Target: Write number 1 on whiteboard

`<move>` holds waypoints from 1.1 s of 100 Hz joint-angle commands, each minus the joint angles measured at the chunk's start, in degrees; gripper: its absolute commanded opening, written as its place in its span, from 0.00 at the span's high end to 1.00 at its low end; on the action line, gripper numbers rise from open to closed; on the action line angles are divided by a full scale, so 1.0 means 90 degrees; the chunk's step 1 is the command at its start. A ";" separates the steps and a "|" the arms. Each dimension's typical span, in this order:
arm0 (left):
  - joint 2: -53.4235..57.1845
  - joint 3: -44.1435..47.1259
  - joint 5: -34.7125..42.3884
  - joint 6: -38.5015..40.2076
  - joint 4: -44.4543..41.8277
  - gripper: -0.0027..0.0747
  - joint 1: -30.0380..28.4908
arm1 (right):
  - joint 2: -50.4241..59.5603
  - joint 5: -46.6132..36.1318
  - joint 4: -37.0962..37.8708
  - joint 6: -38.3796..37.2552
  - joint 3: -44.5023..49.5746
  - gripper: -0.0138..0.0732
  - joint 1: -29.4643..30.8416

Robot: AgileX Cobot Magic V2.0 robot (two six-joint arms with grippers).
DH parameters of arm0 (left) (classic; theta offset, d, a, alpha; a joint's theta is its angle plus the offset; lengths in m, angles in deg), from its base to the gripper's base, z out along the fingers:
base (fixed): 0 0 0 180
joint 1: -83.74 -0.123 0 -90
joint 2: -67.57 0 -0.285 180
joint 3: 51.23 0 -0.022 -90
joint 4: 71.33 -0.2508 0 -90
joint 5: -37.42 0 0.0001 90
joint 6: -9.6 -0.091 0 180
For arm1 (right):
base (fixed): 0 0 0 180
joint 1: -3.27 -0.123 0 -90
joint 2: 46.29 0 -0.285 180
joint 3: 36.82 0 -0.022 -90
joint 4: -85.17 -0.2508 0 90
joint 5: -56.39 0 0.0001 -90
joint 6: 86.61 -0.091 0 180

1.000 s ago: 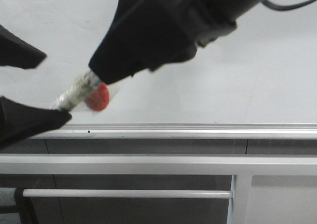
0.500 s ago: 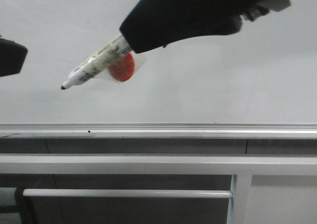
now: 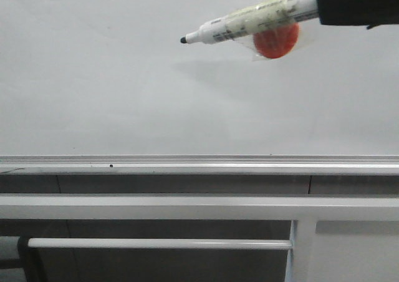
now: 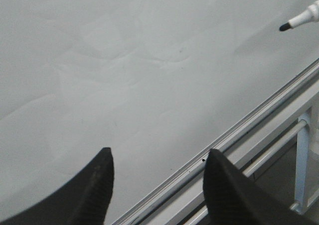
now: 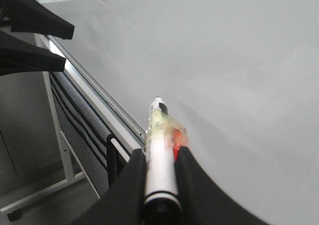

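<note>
In the front view we see the whiteboard (image 3: 124,88) bare of any stroke, with the marker pen (image 3: 249,21) held level near its upper right, tip pointing left, an orange disc (image 3: 273,42) taped to it. From the left wrist, our left tool (image 4: 157,177) hangs released (nothing between its fingers). From the right wrist, our right tool (image 5: 159,172) is clenched on the pen's barrel.

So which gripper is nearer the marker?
Right. The right gripper is clamped on the marker; the left gripper is open, well apart from its tip, lower near the rail.
</note>
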 commanded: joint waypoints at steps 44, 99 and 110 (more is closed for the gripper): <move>0.0021 -0.0165 0.0088 0.0050 -0.0240 0.99 0.0050 | 0.0094 -0.1529 -0.0033 -0.0017 -0.0132 0.91 -0.0002; 0.0021 -0.0165 0.0088 0.0050 -0.0240 0.99 0.0050 | -0.1405 -0.1914 -0.0424 -0.0017 -0.0132 0.91 -0.0002; 0.0021 -0.0165 0.0088 0.0050 -0.0240 0.99 0.0050 | -0.1648 -0.2024 -0.0424 -0.0017 -0.0132 0.91 -0.0002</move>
